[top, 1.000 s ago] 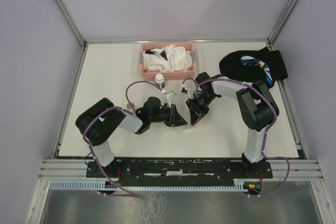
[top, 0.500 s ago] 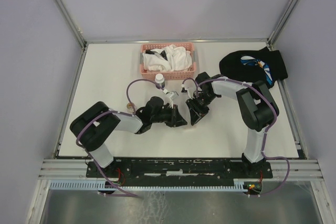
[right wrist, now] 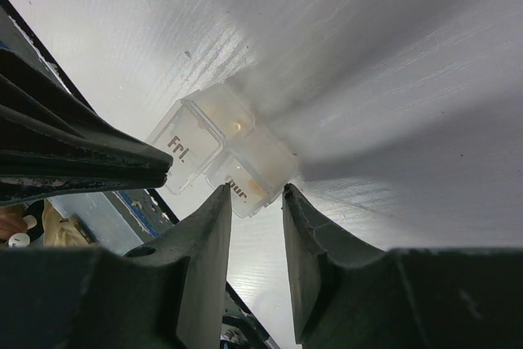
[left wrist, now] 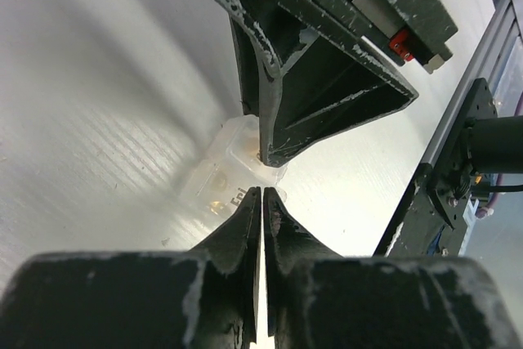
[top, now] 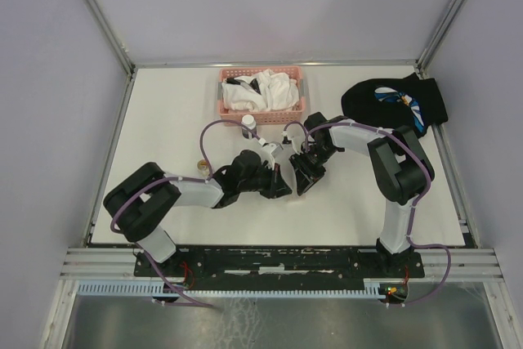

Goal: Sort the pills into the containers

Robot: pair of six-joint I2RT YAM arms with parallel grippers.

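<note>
From above, both arms hide the clear pill box [right wrist: 225, 153]; its contents are too blurred to tell.

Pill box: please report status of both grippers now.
Left gripper shut, at the clear pill box edge. Right gripper jaws astride its corner. Nothing in the way.

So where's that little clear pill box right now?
Mid-table, the clear pill box lies between the two hands' tips, in front of the pink basket.

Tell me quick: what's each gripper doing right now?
Left gripper: shut, nothing visibly between its fingers, tips at the clear pill box.
Right gripper: partly open, closed around the pill box's edge.
</note>
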